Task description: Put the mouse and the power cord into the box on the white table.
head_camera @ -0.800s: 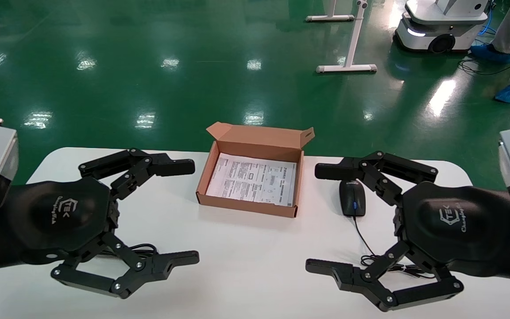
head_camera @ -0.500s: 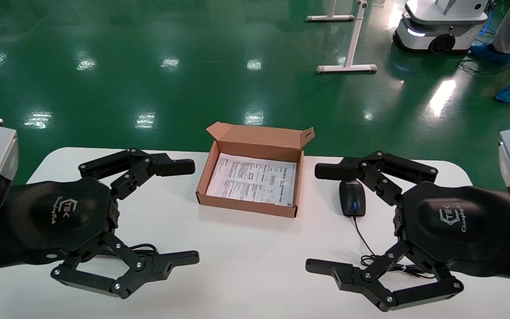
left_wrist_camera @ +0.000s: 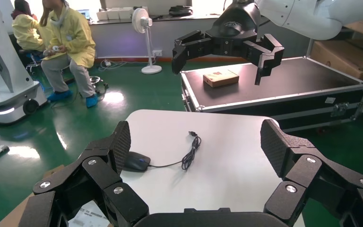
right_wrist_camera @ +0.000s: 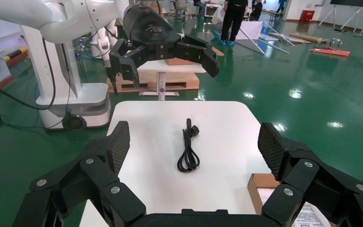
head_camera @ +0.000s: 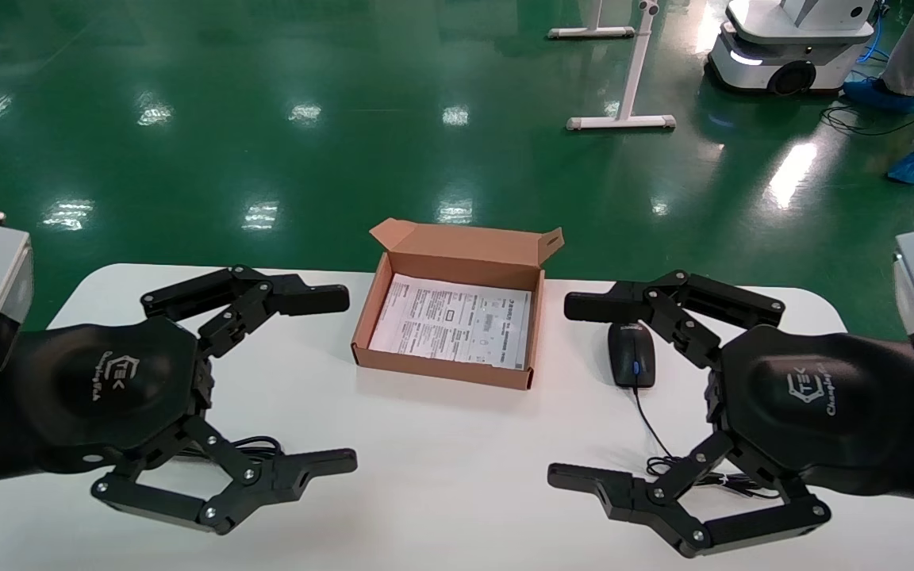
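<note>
Jaws: both grippers stand wide open and hold nothing.
Left gripper (head_camera: 334, 377): it hovers over the white table (head_camera: 441, 468) on the box's left, fingers pointing toward the box; one finger is level with the box's far half, the other nearer the robot than the box.
Right gripper (head_camera: 576, 391): it hovers on the box's right, mirror to the left one, fingers pointing toward the box; its far finger hangs above the mouse's far end.
Box (head_camera: 445, 369): brown cardboard, open, in the middle of the table by its far edge, flap lid standing up on the far side, a white printed sheet (head_camera: 453, 320) lying flat inside; nothing else shows in it.
Mouse (head_camera: 631, 354): black with a blue stripe, flat on the table just right of the box and apart from it. Its long axis runs toward and away from the robot, parallel to the box's right wall, tail end toward the robot. Its thin cable (head_camera: 649, 424) leads from that end toward the robot and gathers in a small tangle under the right gripper. The left wrist view shows the mouse (left_wrist_camera: 136, 161) and its cable (left_wrist_camera: 187, 156) too.
Power cord (right_wrist_camera: 189, 152): a black looped bundle left of the box, mostly hidden under the left gripper in the head view, where only a bit (head_camera: 255, 446) peeks out. In the right wrist view it lies long and narrow on bare tabletop, plug end pointing away from the box.
</note>
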### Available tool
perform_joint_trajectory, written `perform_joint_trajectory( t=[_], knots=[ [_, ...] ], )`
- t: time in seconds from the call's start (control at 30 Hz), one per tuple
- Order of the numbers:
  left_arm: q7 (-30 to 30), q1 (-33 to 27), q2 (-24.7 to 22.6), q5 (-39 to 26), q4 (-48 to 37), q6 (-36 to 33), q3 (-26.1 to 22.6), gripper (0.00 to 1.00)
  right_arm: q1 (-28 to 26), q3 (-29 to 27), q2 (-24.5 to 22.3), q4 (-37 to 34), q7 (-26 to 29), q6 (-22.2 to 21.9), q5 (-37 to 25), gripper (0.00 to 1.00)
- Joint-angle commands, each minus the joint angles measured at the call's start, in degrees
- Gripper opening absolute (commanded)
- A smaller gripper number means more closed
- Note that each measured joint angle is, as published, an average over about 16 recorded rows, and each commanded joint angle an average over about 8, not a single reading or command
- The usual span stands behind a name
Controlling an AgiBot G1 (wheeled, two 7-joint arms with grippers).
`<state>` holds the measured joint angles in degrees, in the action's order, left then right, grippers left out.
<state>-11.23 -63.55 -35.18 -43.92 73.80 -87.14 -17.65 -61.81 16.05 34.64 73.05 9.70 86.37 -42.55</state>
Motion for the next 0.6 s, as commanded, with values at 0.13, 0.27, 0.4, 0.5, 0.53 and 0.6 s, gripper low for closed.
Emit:
perform_joint_trajectory(
  t=[0.13, 0.27, 0.4, 0.5, 0.53, 0.6],
  knots=[
    [-1.06, -3.02, -0.01, -3.00, 0.69, -2.21, -2.54, 1.00, -0.46, 0.04, -0.67, -0.91, -1.91, 1.20, -1.26, 1.00],
    [-2.30, -8.64, -0.17, -7.07, 0.94, -3.97, -8.33, 1.00, -1.81, 0.73, -1.83, -4.11, -6.72, 3.33, -4.11, 1.00],
    [-1.83, -14.08, 0.12, -10.62, 0.45, -4.17, -14.92, 1.00, -3.52, 2.92, -3.14, -7.51, -12.97, 4.55, -7.16, 1.00],
    [-0.73, -17.75, 0.35, -14.91, 0.27, -4.15, -20.10, 1.00, -4.91, 5.66, -4.29, -9.74, -18.66, 4.67, -10.33, 1.00],
    [-0.31, -18.99, 0.39, -16.69, 0.17, -4.13, -21.87, 1.00, -5.39, 6.68, -4.63, -10.51, -20.77, 4.60, -11.77, 1.00],
    [0.54, -21.38, 0.32, -20.24, -0.28, -4.11, -25.30, 1.00, -6.36, 8.65, -5.00, -12.35, -24.89, 4.34, -14.81, 1.00]
  ],
)
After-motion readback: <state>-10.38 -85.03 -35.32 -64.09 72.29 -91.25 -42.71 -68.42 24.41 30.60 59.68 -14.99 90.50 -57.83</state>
